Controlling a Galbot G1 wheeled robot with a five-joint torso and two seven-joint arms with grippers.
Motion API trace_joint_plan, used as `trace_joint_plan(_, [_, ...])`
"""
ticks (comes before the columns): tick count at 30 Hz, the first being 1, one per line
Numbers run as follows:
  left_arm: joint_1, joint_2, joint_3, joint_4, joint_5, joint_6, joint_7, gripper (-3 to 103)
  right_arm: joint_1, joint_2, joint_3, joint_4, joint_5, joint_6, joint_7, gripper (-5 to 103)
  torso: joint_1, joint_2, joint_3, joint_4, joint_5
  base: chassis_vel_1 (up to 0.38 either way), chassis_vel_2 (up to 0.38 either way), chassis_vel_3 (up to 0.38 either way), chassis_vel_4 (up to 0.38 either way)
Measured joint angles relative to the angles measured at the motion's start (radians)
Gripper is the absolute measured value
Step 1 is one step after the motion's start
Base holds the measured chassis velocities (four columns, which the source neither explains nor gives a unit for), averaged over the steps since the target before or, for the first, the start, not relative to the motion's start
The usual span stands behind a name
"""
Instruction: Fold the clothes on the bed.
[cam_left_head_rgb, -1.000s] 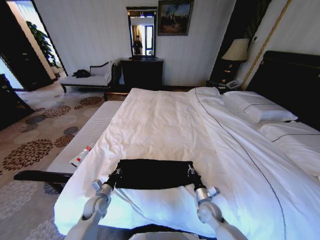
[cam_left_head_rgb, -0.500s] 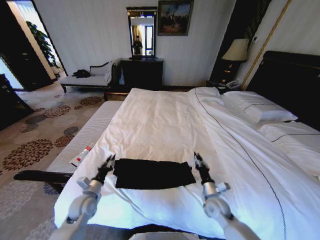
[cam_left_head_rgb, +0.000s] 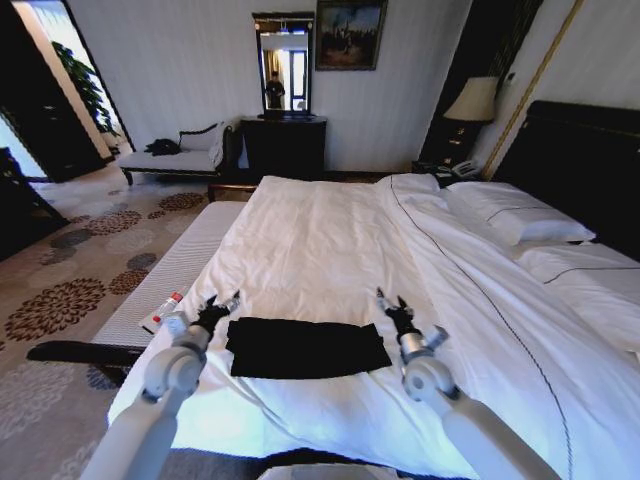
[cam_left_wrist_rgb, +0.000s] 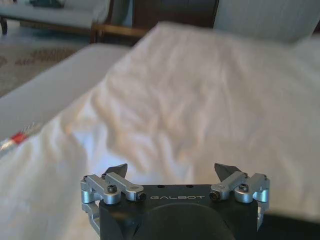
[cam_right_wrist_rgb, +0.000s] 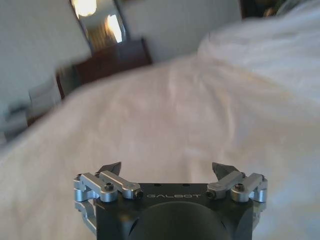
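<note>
In the head view we see the black T-shirt (cam_left_head_rgb: 306, 348) lying folded into a flat, wide rectangle in the lower middle of the frame, on the white duvet near the foot edge of the bed (cam_left_head_rgb: 330, 240). No lettering shows on its upper face.

Our left hand (cam_left_head_rgb: 220, 304) sits just off the shirt's left end, at the lower left of the frame, raised above the duvet and clear of the fabric, with its fingers spread and nothing between them. In the left wrist view the hand (cam_left_wrist_rgb: 174, 169) shows the same: two dark fingertips (cam_left_wrist_rgb: 118, 169) set wide apart over rumpled white bedding.

Our right hand (cam_left_head_rgb: 389, 300) hovers just beyond the shirt's upper right corner, right of centre in the head view, also apart from the cloth. Its fingers stand open and empty; the right wrist view has the hand (cam_right_wrist_rgb: 166, 169) with both tips (cam_right_wrist_rgb: 223, 170) far apart above the plain white duvet.

A small white and red object (cam_left_head_rgb: 162, 312) lies on the pale bench (cam_left_head_rgb: 175, 270) beside the bed, at the left of the frame. White pillows (cam_left_head_rgb: 520, 220) sit at the right, against the dark headboard (cam_left_head_rgb: 580, 160).
</note>
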Motion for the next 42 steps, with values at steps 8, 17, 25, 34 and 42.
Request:
trace_joint_plan(8, [0.139, 0.050, 0.042, -0.063, 0.070, 0.075, -0.038, 100, -0.087, -0.034, -0.050, 0.084, 0.009, -0.150, 0.182, 100, 0.000, 0.000, 0.000, -0.0003, 0.0003, 0.000, 0.000, 0.000, 0.000])
trace_joint_plan(17, [0.347, 0.059, 0.027, -0.176, 0.137, 0.086, -0.062, 100, -0.280, -0.063, 0.005, 0.214, -0.026, -0.150, 0.281, 100, 0.000, 0.000, 0.000, -0.0002, 0.0003, 0.000, 0.000, 0.000, 0.000])
trace_joint_plan(25, [0.469, 0.055, -0.008, -0.317, 0.157, 0.053, -0.062, 100, -0.395, -0.057, 0.051, 0.312, -0.119, -0.101, 0.324, 100, 0.000, 0.000, 0.000, -0.0001, 0.0003, 0.000, 0.000, 0.000, 0.000])
trace_joint_plan(34, [0.329, 0.015, -0.063, -0.297, 0.075, -0.062, 0.005, 100, -0.362, -0.011, 0.094, 0.349, -0.239, 0.023, 0.249, 100, 0.000, 0.000, 0.000, -0.0002, 0.0003, 0.000, 0.000, 0.000, 0.000])
trace_joint_plan(42, [0.300, -0.029, 0.007, -0.051, 0.250, -0.125, 0.043, 100, -0.331, 0.069, 0.008, 0.177, -0.201, 0.020, 0.209, 100, 0.000, 0.000, 0.000, -0.0002, 0.0004, 0.000, 0.000, 0.000, 0.000])
